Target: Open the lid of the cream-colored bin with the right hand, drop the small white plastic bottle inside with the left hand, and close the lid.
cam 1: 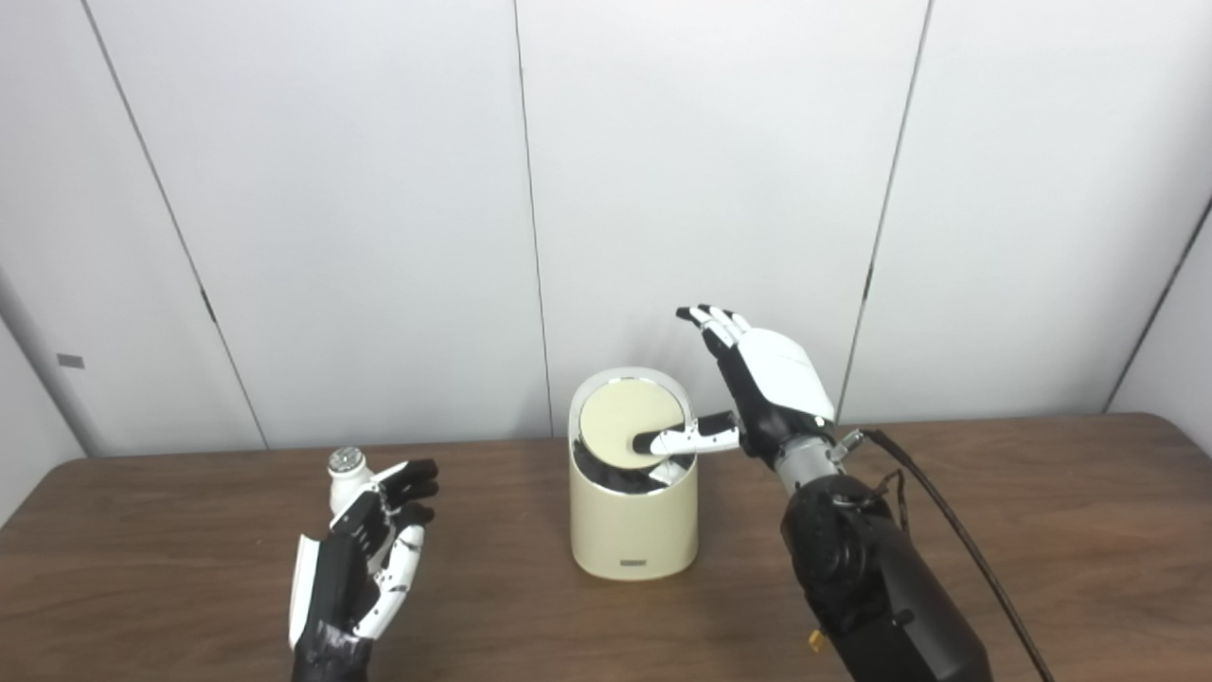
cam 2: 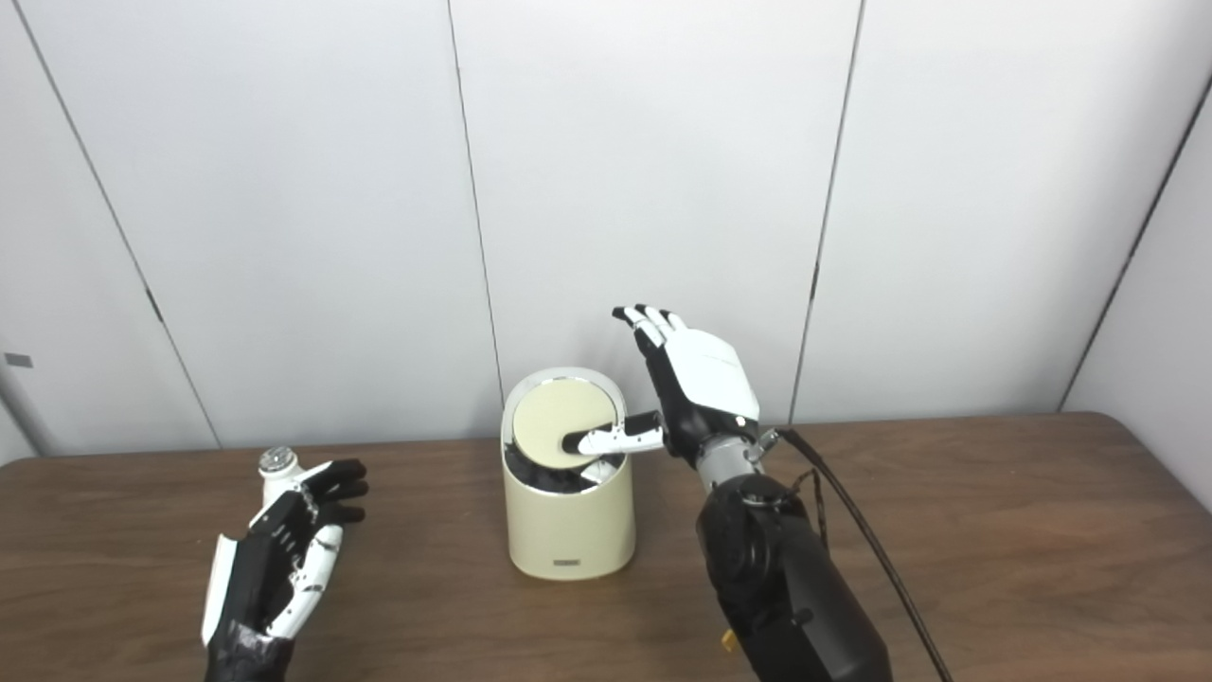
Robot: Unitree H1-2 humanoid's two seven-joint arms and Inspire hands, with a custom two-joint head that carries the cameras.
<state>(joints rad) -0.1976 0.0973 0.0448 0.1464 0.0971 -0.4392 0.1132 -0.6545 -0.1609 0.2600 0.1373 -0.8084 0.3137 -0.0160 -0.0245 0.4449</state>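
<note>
Thumb of the open right hand [cam 1: 772, 384] presses the lid [cam 1: 630, 424] tilted on the bin [cam 1: 632, 526], baring a gap for the bottle [cam 1: 347, 476] held in the closed left hand [cam 1: 365, 559].

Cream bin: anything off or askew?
Only the round cream lid of the cream-colored bin: tilted, dark gap below, the right hand thumb on it. Small white plastic bottle is held in the closed left hand. Nothing spilled.
</note>
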